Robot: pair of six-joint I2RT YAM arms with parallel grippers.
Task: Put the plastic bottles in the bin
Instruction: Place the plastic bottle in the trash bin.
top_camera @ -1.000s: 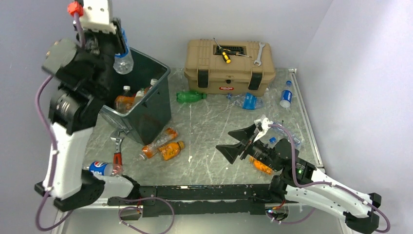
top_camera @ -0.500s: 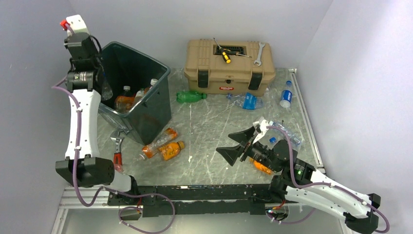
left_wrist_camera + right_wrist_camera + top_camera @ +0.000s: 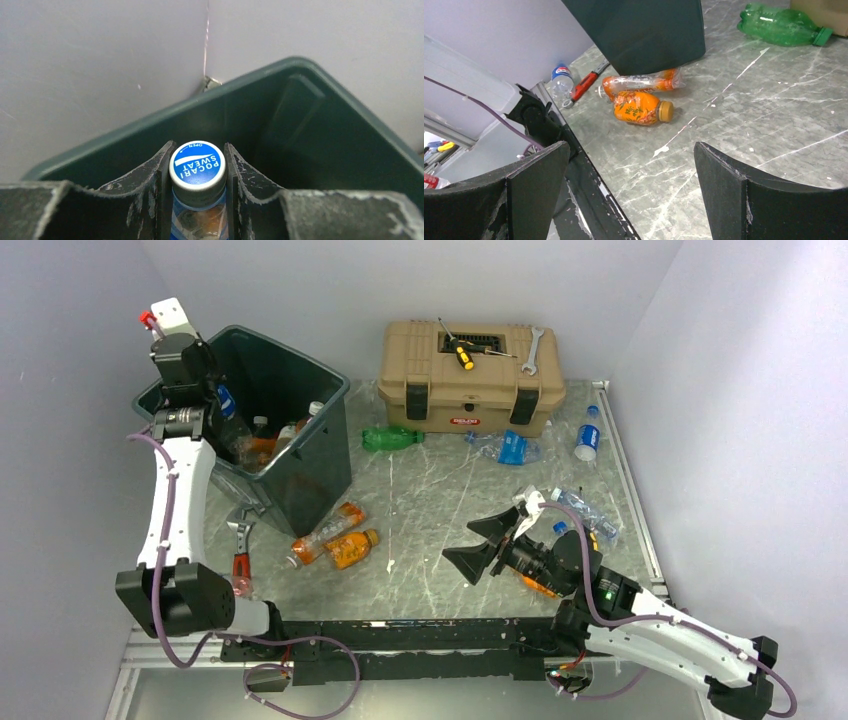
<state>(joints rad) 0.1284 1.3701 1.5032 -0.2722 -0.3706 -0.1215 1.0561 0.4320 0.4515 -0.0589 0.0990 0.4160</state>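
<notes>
Now our left gripper [image 3: 198, 155] pinches a blue-capped bottle [image 3: 196, 165] (the cap reads Pocari Sweat) over the open green bin [image 3: 300, 95]. Our right gripper [image 3: 630, 150] hangs spread wide above the table [image 3: 749, 115], near two orange bottles [image 3: 640, 107].

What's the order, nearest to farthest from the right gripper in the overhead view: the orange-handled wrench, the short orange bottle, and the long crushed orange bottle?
From the right gripper:
1. Short orange bottle, to its left.
2. Long crushed orange bottle, just beyond it, beside the bin.
3. Orange-handled wrench, far left.
</notes>
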